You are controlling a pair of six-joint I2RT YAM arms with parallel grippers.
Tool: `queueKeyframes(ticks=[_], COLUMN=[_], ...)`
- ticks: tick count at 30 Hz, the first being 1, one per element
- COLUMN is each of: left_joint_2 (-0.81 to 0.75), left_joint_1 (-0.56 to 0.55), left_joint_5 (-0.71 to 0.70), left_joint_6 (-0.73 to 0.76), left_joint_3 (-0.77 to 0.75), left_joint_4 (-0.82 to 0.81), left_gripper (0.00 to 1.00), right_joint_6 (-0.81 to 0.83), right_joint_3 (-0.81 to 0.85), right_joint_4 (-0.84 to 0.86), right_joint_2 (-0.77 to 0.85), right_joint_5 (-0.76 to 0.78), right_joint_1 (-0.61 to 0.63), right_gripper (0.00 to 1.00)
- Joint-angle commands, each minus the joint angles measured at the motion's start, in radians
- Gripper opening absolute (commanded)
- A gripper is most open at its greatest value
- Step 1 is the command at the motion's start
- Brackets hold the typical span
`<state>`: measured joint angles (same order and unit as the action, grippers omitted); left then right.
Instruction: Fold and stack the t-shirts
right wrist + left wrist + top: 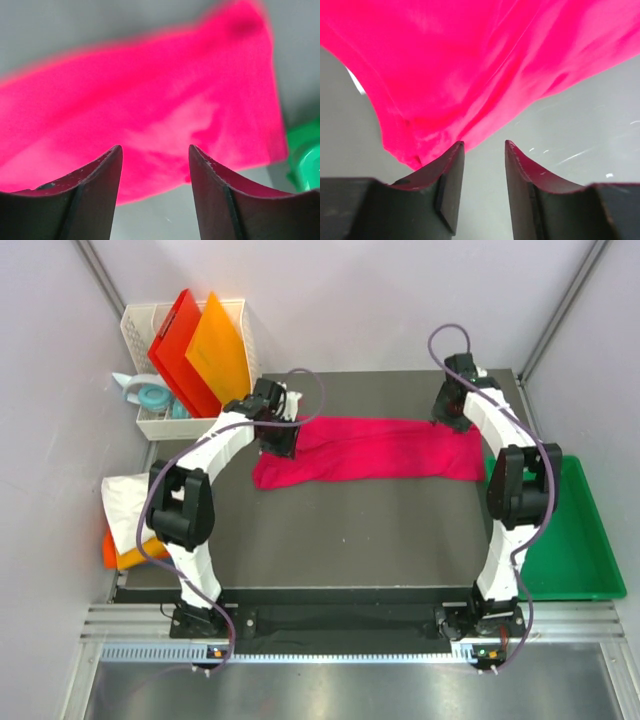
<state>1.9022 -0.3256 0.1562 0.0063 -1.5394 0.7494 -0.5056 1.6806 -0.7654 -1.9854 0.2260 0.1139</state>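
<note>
The crimson-pink t-shirt [365,450] is spread as a long strip on the worktop [350,540]. The left fingers [445,175] and right fingers [100,175] are parted at its ends, nothing held. Soft, light cloth is expected; the end corners should be pinched.

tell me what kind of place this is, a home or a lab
Most likely a robotics lab test cell, not a home: the left arm and right arm are bolted to a metal rail at a dark table, plain wall panels box it in, and one pink t-shirt lies staged there.
</note>
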Motion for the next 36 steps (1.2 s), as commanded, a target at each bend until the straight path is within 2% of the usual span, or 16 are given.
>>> queueKeyframes(ticks=[1,4,8,11,13,14,15,16,24,26,29,30,31,36], left_joint_2=[-0.045,-0.025,-0.005,0.040,0.081,0.090,0.101,0.101,0.084,0.080,0.066,0.057,0.049,0.067], left_joint_1=[-0.001,-0.039,-0.116,-0.116,-0.116,-0.116,-0.116,-0.116,-0.116,-0.116,-0.116,-0.116,-0.116,-0.116], left_joint_5=[0.118,0.111,0.028,0.016,0.025,0.032,0.046,0.051,0.078,0.088,0.131,0.138,0.147,0.149], left_joint_6=[-0.034,0.001,0.050,0.038,0.037,0.038,0.040,0.041,0.054,0.057,0.069,0.072,0.072,0.060], left_joint_3=[-0.060,-0.051,-0.028,-0.050,-0.083,-0.094,-0.103,-0.106,-0.076,-0.074,-0.064,-0.048,-0.038,0.024], left_joint_4=[-0.068,-0.035,0.005,0.047,0.086,0.094,0.103,0.110,0.136,0.151,0.188,0.197,0.199,0.195], left_gripper=[0.39,0.35,0.34,0.32,0.27,0.19,0.14,0.11,0.00,0.00,0.00,0.00,0.00,0.00], right_joint_6=[0.048,0.065,0.036,0.016,0.007,0.004,0.003,-0.001,-0.013,-0.022,-0.021,-0.021,-0.019,-0.022], right_joint_3=[0.225,0.351,0.453,0.517,0.560,0.576,0.590,0.608,0.636,0.628,0.571,0.544,0.535,0.510], right_joint_4=[-0.005,-0.029,-0.046,-0.057,-0.055,-0.054,-0.055,-0.049,-0.052,-0.078,-0.081,-0.080,-0.080,-0.097], right_joint_2=[-0.047,-0.165,-0.288,-0.363,-0.404,-0.415,-0.434,-0.441,-0.507,-0.512,-0.489,-0.484,-0.483,-0.483], right_joint_5=[0.047,0.078,0.035,0.018,0.018,0.018,0.021,0.021,0.004,-0.004,0.009,0.009,0.006,-0.013], right_joint_1=[-0.017,-0.029,-0.072,-0.092,-0.100,-0.103,-0.105,-0.106,-0.106,-0.106,-0.105,-0.105,-0.138,-0.146], right_gripper=[0.53,0.47,0.47,0.45,0.37,0.34,0.24,0.20,0.18,0.17,0.12,0.03,0.00,0.00])
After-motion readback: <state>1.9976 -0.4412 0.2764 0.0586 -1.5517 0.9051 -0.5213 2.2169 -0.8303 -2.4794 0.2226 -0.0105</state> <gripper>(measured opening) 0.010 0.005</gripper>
